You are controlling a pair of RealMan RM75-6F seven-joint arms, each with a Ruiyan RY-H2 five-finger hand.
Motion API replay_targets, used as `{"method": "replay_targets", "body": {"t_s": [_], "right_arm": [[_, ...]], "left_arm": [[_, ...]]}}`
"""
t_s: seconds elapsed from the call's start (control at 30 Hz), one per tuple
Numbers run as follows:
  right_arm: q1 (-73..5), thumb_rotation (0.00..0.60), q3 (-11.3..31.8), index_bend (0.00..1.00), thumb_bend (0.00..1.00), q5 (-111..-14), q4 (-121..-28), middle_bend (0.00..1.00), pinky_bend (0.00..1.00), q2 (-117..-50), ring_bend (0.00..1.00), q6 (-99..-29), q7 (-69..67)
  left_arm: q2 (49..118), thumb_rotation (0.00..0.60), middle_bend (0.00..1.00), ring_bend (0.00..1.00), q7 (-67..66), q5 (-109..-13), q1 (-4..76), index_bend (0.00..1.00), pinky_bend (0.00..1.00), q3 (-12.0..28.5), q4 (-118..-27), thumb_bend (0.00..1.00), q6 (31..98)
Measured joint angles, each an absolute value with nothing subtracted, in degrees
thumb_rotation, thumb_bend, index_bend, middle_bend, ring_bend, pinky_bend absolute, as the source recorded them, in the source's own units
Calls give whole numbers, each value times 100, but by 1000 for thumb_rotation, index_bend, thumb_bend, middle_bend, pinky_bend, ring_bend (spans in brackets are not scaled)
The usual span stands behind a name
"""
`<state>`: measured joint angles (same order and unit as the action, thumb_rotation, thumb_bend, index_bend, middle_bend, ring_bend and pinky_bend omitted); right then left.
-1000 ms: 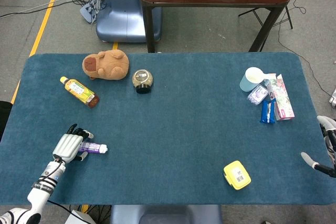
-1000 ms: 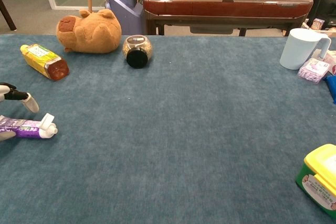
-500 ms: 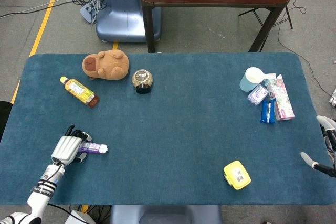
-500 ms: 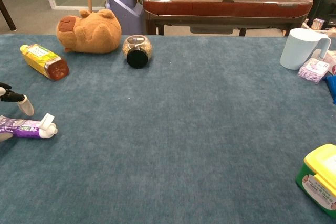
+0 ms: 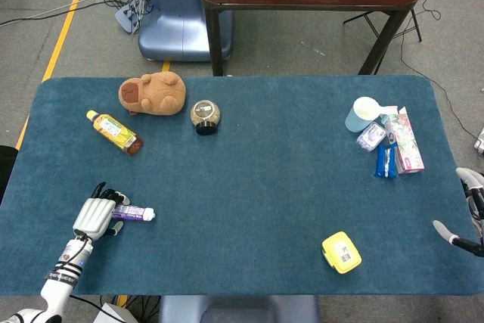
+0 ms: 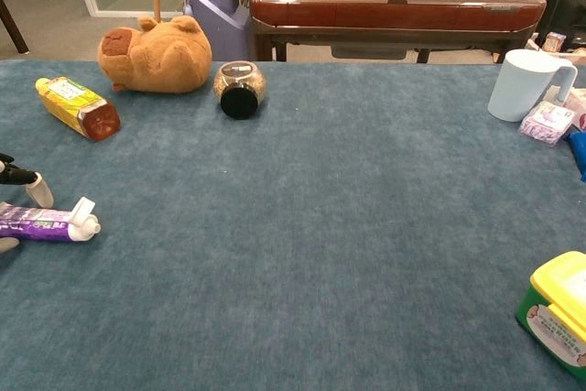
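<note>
One left hand [image 5: 94,217] lies over the purple tube [image 5: 133,214], fingers spread, not clasping it; right hand's [image 5: 470,213] grip unclear

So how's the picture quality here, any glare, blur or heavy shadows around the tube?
Head view: even light, sharp, no glare; the left hand and tube cast only soft, faint shadows. Chest view: also sharp and evenly lit, but the hand is cut off at the left edge, and the yellow box at the right.

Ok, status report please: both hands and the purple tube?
Left hand over purple tube, grasp unclear. Right hand at table edge, holding nothing seen. Tube lies flat, white cap pointing right. Nothing close around it.
</note>
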<state>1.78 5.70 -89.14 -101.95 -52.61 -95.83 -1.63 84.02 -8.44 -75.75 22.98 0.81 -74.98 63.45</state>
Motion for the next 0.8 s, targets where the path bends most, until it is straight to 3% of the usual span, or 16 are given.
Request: {"method": "replay_targets", "body": {"t_s": [0.47,0.6,0.8], "right_arm": [[216,600,567,142,38,-8889,-10164,190,152,-5260,155,-9604,-190],[211,600,574,142,38,-8890,-10151,190,152,-5264,155,-9599,-201],[176,600,580,142,37,-8904,-10155,190,152,-5261,155,-9549,-195]], "left_arm": [[8504,600,377,210,-739,-7550,2336,389,0,180,-7356,269,6208],[8530,600,444,267,-658,-7556,2337,438,9,202,-7318,280,6204],[8581,600,550,362,-230,-7691,2340,503,98,250,-7162,353,6283]]}}
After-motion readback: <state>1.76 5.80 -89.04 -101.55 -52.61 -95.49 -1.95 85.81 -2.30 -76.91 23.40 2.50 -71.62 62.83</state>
